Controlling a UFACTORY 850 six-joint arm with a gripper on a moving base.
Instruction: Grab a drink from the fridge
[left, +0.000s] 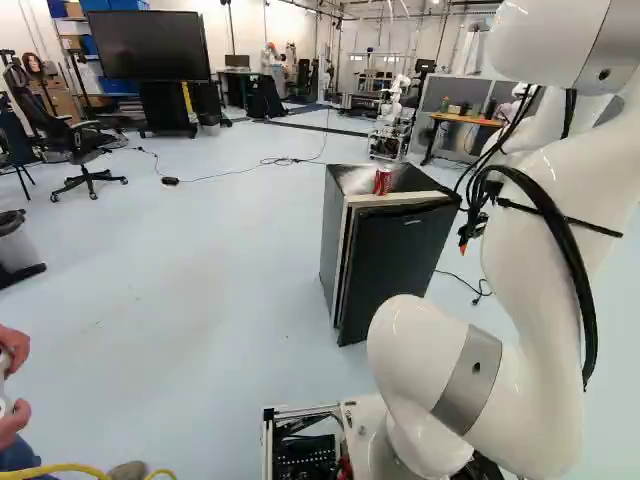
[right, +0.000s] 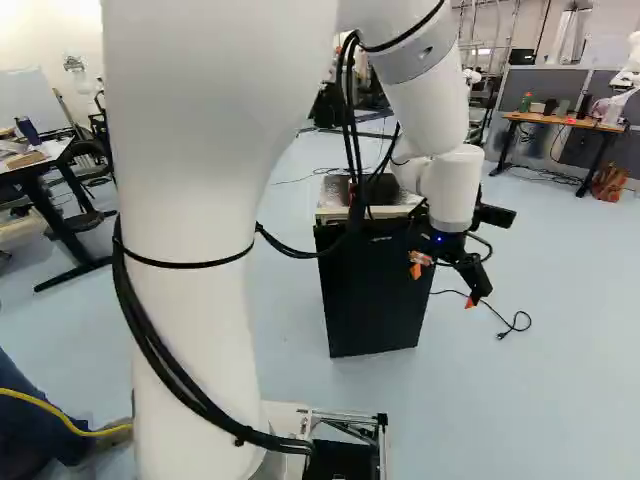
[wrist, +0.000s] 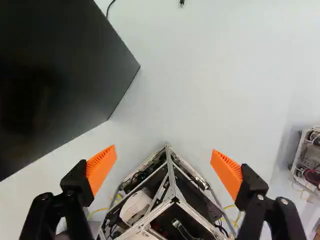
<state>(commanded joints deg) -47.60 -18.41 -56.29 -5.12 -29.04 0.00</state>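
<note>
- While the gripper (right: 443, 285) hangs in front of the fridge (left: 395, 265) and toward its right side in the right base view, its two fingers stand wide apart, with nothing between the pads (wrist: 101, 169)
- Beside the gripper in the wrist view, the fridge's straight dark edges and corner border the pale floor (wrist: 200, 75)
- Floor spreads broadly at the fridge's left in the left base view; a thin black cord (right: 515, 325) trails across it on the other side
- Red drink can (left: 383, 181) stands upright on the fridge's top, near the front edge
- Fridge's inside is hidden behind its door; black cables (right: 352, 130) cross the fridge top in the right base view
- Flat, dark door, pale metal-looking trim, ridged orange pads, smooth rounded white arm (left: 530, 290)
</note>
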